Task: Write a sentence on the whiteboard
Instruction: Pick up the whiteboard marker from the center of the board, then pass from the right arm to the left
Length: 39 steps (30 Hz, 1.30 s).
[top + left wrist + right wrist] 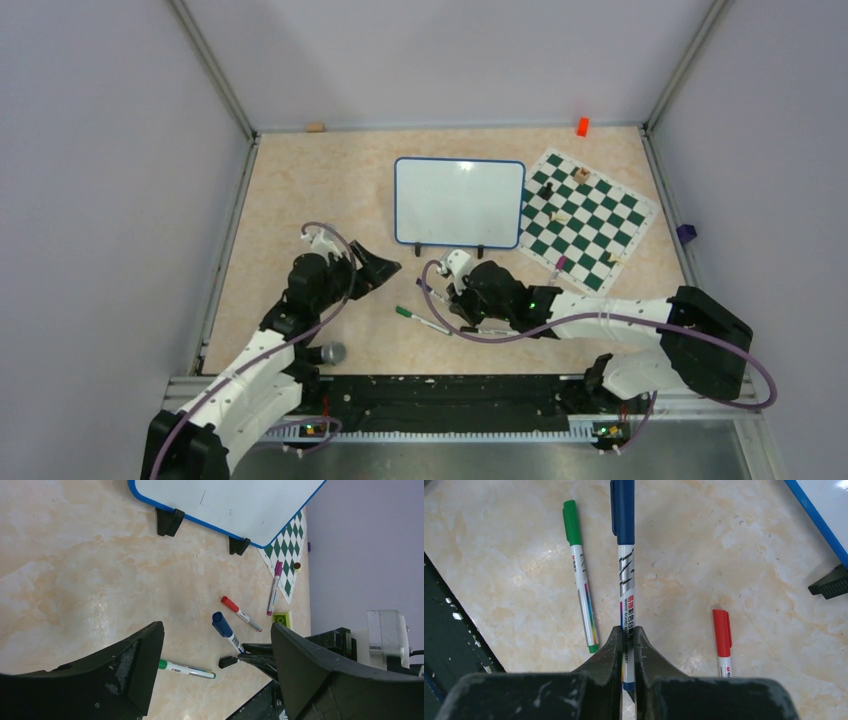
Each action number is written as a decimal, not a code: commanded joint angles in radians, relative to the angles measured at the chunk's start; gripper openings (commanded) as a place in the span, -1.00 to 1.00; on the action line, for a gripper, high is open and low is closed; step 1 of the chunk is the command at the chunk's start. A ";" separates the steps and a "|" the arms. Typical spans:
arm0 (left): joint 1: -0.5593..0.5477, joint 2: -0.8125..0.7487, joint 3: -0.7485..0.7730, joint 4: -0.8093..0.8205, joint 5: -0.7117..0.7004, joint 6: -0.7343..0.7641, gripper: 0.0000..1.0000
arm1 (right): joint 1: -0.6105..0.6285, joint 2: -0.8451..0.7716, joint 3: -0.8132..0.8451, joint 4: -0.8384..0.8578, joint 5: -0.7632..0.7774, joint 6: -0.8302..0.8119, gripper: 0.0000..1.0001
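Closest in: got the right gripper (626,636) squeezed shut on a white-barrelled, dark-blue-capped marker (625,555). Pinching the barrel near its tail end, cap pointing off toward 12 o'clock in the wrist view.

Lying flat on the beige marble-look tabletop (734,545) either side of that: a thin green-capped marker (581,585) at 9 o'clock and a red-capped marker (722,632) at 3 o'clock. Both near the pinched one, neither touching it.

Over at roughly 9 o'clock of the right one in the overhead view, the left gripper (217,645). Spread wide, gripping nothing, held above the table.

A bit further out, a magenta-capped marker (274,587) lying right at the near edge of the green-and-white checkered chess mat (590,215). Partly overlapping. Little lime-green plastic brick (281,618) just beside its near end.

Then the small rectangular glossy whiteboard (460,200) with the thin blue rounded frame, at 12 o'clock from the right gripper and apart from both grippers. Resting on two small black feet (169,521) along its near edge. Face plain white apart from a couple of tiny dark flecks.

Chess mat right up against its 3 o'clock side, turned at an angle, with a few small chess pieces (580,175) scattered on top.

Way back by the far wall: small orange block (582,126) at 1 o'clock, small tan wooden block (316,127) at 11 o'clock.
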 commanded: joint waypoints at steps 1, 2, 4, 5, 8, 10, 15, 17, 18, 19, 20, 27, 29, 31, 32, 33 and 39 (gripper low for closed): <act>-0.002 0.073 0.045 0.087 0.068 -0.070 0.62 | -0.003 -0.030 0.048 0.057 -0.053 0.031 -1.00; -0.002 0.088 0.044 0.101 0.080 -0.077 0.55 | -0.002 -0.034 0.049 0.060 -0.056 0.031 -1.00; -0.003 0.114 0.038 0.140 0.110 -0.092 0.39 | -0.002 -0.038 0.054 0.065 -0.056 0.031 -1.00; -0.002 0.124 0.031 0.165 0.123 -0.100 0.33 | -0.002 -0.037 0.061 0.061 -0.070 0.032 -1.00; -0.002 0.149 0.019 0.207 0.143 -0.122 0.27 | -0.001 -0.030 0.078 0.060 -0.088 0.030 -1.00; -0.003 0.159 0.015 0.217 0.153 -0.128 0.28 | -0.002 -0.024 0.088 0.064 -0.093 0.028 -1.00; -0.008 0.170 0.009 0.234 0.165 -0.132 0.19 | -0.003 0.003 0.124 0.062 -0.107 0.017 -1.00; -0.009 0.177 0.010 0.239 0.172 -0.133 0.14 | -0.002 0.018 0.142 0.057 -0.114 0.012 -1.00; -0.011 0.184 0.010 0.245 0.176 -0.132 0.10 | -0.003 0.026 0.152 0.054 -0.117 0.011 -1.00; -0.011 0.190 0.011 0.251 0.180 -0.133 0.08 | -0.002 0.034 0.160 0.052 -0.121 0.010 -1.00; -0.011 0.196 0.013 0.254 0.183 -0.133 0.08 | -0.001 0.038 0.166 0.052 -0.124 0.009 -1.00; -0.019 0.204 0.008 0.258 0.174 -0.135 0.05 | -0.002 0.059 0.189 0.048 -0.121 0.005 -1.00; -0.021 0.200 0.006 0.261 0.176 -0.135 -0.03 | -0.002 0.065 0.193 0.046 -0.118 0.003 -1.00; -0.025 0.198 0.003 0.268 0.179 -0.135 -0.10 | -0.001 0.070 0.196 0.046 -0.117 0.003 -1.00; -0.027 0.198 0.002 0.276 0.184 -0.135 -0.15 | -0.001 0.072 0.197 0.046 -0.114 0.003 -1.00; -0.028 0.198 0.000 0.278 0.188 -0.135 -0.17 | -0.002 0.074 0.199 0.047 -0.110 0.006 -1.00; -0.040 0.196 -0.015 0.287 0.180 -0.135 -0.16 | -0.003 0.085 0.213 0.051 -0.108 0.011 -1.00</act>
